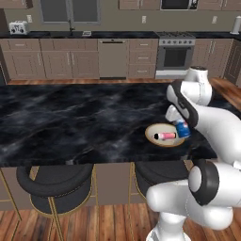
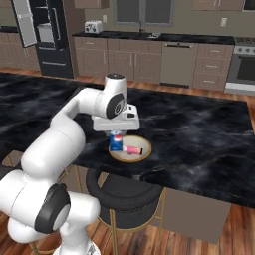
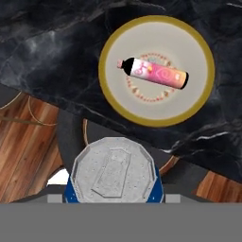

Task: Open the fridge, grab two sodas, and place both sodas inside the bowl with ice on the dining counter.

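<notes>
I've got the tool (image 2: 116, 135) pinching the blue can (image 2: 116, 143) by its sides, can upright, silver lid facing the hand cam. Fingers themselves show on either side of the lid in the hand cam, so I'm reading the grip from them and the can hanging under the hand w/ nothing else holding it.

Landmark = the bowl (image 3: 156, 71) on the tabletop (image 1: 70, 117), near the stool-side edge.
- Can: above the bowl's near rim; in the left base view it (image 1: 182, 129) overlaps the rim on the arm's side. Can't tell whether its base touches the bowl yet.
- Pink-label bottle (image 3: 153, 73): lying flat across the bowl's centre, inside the rim.
- Fridge (image 2: 47, 35): far off behind the bowl, one door swung open.

Handling, my guess:
- Can is a rigid thin-wall cylinder, prob. light to moderate, smooth and slick. Side pinch mid-height is right; squeezing harder risks a dent. Long axis vertical.
- Bottle is stiff, round, prob. light, will roll if nudged. Long axis horizontal; in the hand cam the dark cap points up-left, base down-right. In the right base view it (image 2: 132, 149) runs roughly parallel to the tabletop's near edge.

Free space in the bowl is tight: the bottle takes the middle, so the can needs the strip betw. bottle and near rim. The bowl is shallow, so a can on the sloped lip could tip.
</notes>
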